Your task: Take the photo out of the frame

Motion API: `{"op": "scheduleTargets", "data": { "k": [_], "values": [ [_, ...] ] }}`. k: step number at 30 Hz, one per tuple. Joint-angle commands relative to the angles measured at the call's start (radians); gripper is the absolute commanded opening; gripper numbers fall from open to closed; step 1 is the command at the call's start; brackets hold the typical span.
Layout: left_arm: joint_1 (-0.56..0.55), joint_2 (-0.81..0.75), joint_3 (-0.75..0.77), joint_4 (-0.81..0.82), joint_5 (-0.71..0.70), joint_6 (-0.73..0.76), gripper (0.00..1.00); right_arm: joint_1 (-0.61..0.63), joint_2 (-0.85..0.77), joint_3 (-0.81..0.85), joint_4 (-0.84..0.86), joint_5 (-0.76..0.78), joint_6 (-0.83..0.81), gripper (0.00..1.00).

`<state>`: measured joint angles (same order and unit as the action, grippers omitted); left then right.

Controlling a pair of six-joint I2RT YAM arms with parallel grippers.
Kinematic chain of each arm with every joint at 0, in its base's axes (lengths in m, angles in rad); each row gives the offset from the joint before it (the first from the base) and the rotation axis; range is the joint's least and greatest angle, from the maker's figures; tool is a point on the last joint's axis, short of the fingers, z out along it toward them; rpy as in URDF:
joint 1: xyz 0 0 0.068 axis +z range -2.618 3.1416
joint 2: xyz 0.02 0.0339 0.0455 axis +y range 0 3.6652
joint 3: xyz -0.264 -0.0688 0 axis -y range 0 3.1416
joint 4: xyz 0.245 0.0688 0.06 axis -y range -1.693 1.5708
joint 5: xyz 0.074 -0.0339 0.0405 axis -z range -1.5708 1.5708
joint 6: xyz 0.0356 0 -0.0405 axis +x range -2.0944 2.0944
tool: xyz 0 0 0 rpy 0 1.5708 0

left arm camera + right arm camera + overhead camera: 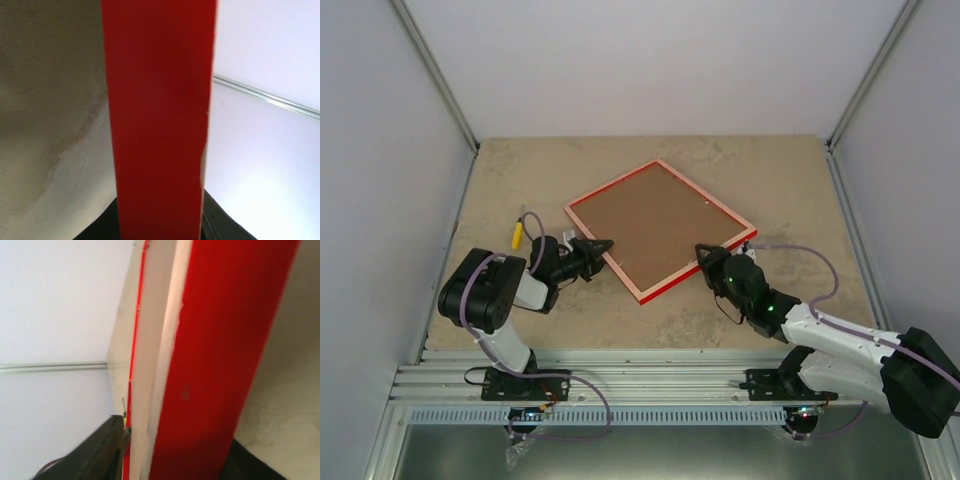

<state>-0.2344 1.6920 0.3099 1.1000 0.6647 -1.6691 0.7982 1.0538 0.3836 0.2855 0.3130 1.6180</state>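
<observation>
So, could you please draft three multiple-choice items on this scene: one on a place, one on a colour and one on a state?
1. Where is the small yellow stick-shaped object?
A) left of the thin red rectangular frame
B) on top of the frame
C) right of the frame

2. What colour is the flat backing board in the frame?
A) white
B) brown
C) green

3. How is the frame?
A) standing against the wall
B) back side up, board still in it
C) in separate pieces

Answers: 1 A, the top view shows it off the frame's left corner; 2 B, the board reads brown; 3 B, the board fills the frame seen from above.
</observation>
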Motion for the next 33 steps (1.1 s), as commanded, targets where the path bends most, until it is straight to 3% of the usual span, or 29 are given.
{"op": "scheduleTargets", "data": {
  "k": [1,7,10,15,18,22,26,33],
  "values": [
    [-0.003,0.028,0.004,0.214,-0.001,-0.053,0.11,-0.019,-0.041,-0.009,-0.103,-0.019,-0.058,0.46],
    [-0.005,0.038,0.016,0.202,0.002,-0.044,0.07,-0.057,-0.112,0.003,-0.229,-0.038,-0.066,0.76],
    [-0.003,0.041,0.022,0.185,0.009,-0.033,0.07,-0.087,-0.159,0.024,-0.336,-0.05,-0.106,0.86],
    [-0.003,0.036,0.035,0.115,0.024,0.001,0.04,-0.181,-0.208,0.074,-0.492,-0.137,-0.253,0.91],
    [-0.003,0.022,0.043,0.065,0.028,0.029,0.03,-0.251,-0.182,0.13,-0.571,-0.216,-0.433,0.97],
    [-0.003,-0.008,0.07,-0.063,0.04,0.105,0.02,-0.324,-0.127,0.227,-0.656,-0.267,-0.664,0.98],
    [-0.004,-0.038,0.108,-0.231,0.051,0.195,0.02,-0.392,-0.065,0.316,-0.665,-0.301,-0.877,0.98],
    [-0.003,-0.069,0.189,-0.532,0.088,0.388,0.0,-0.53,0.143,0.449,-0.605,-0.497,-1.166,0.98]
  ]
}}
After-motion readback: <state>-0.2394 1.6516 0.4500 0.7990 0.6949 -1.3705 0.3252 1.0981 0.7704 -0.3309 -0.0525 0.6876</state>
